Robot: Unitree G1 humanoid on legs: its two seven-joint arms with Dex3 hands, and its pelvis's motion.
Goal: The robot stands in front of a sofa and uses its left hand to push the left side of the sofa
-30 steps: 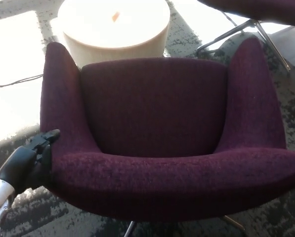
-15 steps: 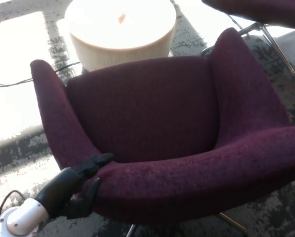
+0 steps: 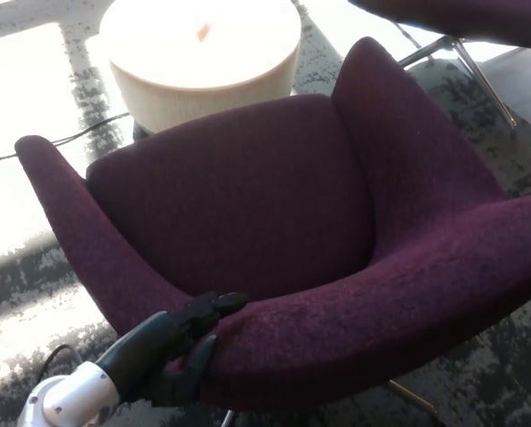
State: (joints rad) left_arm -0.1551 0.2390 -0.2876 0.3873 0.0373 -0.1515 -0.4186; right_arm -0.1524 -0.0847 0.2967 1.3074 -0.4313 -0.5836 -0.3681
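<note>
Left robot hand (image 3: pixel 181 342) presses its spread, empty fingers against the front-left edge of the purple sofa (image 3: pixel 274 222), holding nothing, placed there evidently to push that side. The sofa fills the view ahead and right of the robot hand, a round cream table (image 3: pixel 201 53) beyond. Against half a second earlier, the sofa has swivelled further, its left arm swinging outward; right robot hand not visible.

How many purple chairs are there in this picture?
2. One purple chair fills the middle, with the robot's left hand against its front left edge. A second one is cut off at the top right, so others may sit out of frame.
</note>
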